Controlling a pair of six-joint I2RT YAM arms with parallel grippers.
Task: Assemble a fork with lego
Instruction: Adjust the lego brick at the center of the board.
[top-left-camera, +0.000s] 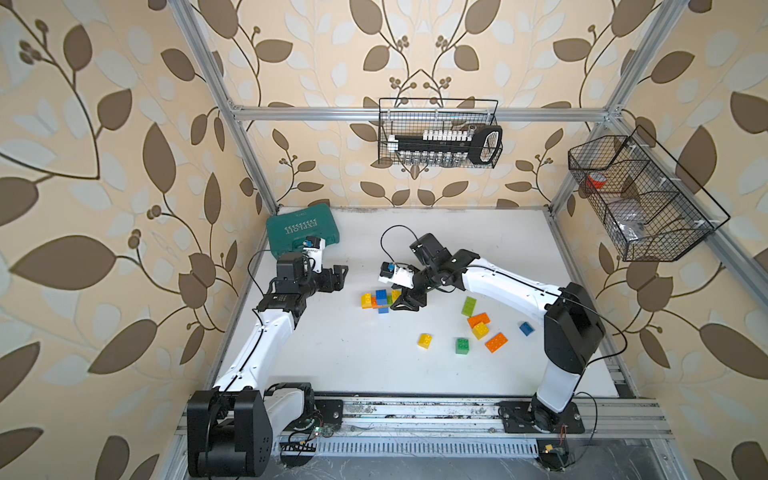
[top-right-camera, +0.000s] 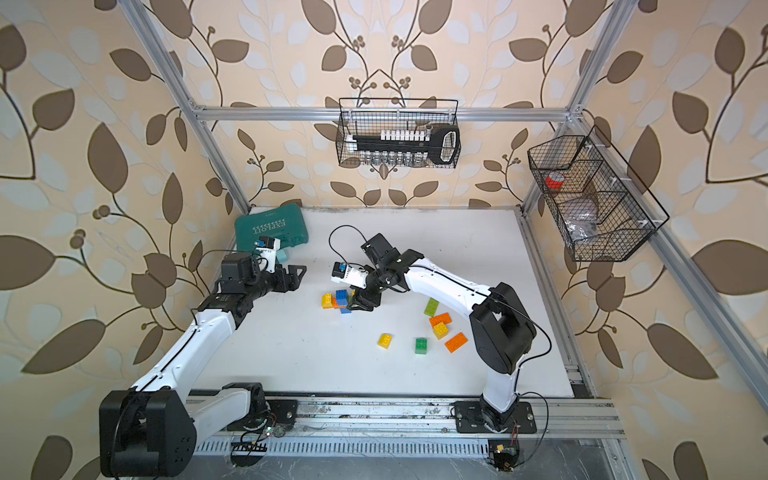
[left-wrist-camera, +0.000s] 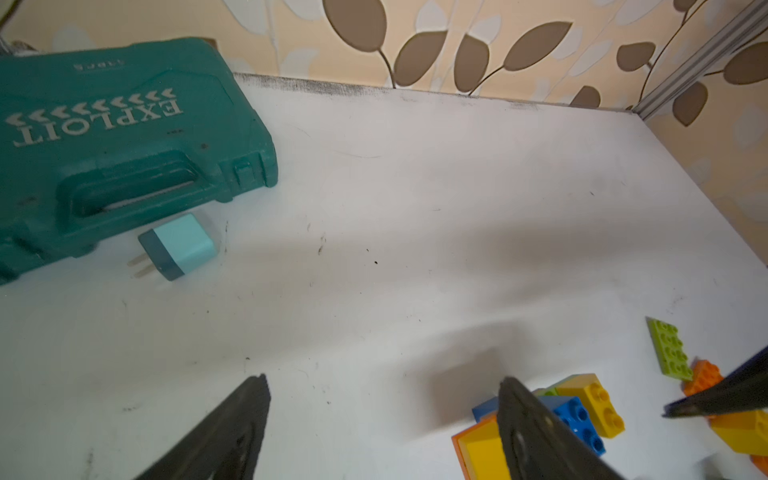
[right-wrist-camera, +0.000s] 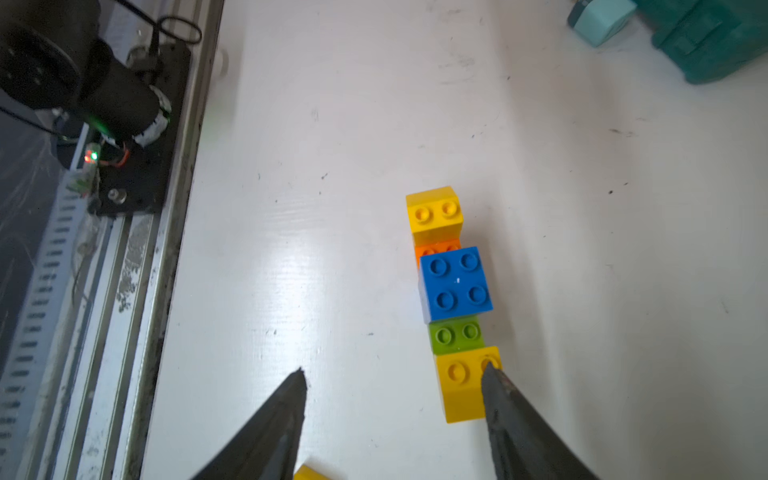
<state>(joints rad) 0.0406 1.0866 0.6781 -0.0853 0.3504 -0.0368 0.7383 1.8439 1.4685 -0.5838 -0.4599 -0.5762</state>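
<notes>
Nearest the front edge of the bench (top-left-camera: 374, 374), much of the lego lies unused. A yellow brick (top-left-camera: 424, 340), a green brick (top-left-camera: 462, 345) and an orange brick (top-left-camera: 496, 342) sit apart from one another, with a blue brick (top-left-camera: 526, 328) off toward the right arm. Just behind them a second yellow (top-left-camera: 480, 330) touches a second orange (top-left-camera: 478, 320). A lime brick (top-left-camera: 468, 306) lies a little farther back. None of these seven looks joined to the build.

Mid-bench sits the build (right-wrist-camera: 455, 286). The right wrist view shows a straight row with yellow at each end, orange and lime between, and a blue square pressed on the middle. In a top view another blue piece (top-left-camera: 383, 309) juts from it toward the front. I take this for the fork's head, perhaps with the start of a handle. If so, the handle is mostly unbuilt, and the task looks about half done.

The right gripper (right-wrist-camera: 392, 370) hangs at the row's end with jaws apart, both fingertips still well above the bricks, clamped on nothing. The left gripper (left-wrist-camera: 382, 379) is near the build but clear of it, spread wide and empty.

Farthest back, the case (top-left-camera: 302, 230) and a plug (left-wrist-camera: 178, 245) beside it play no part.
</notes>
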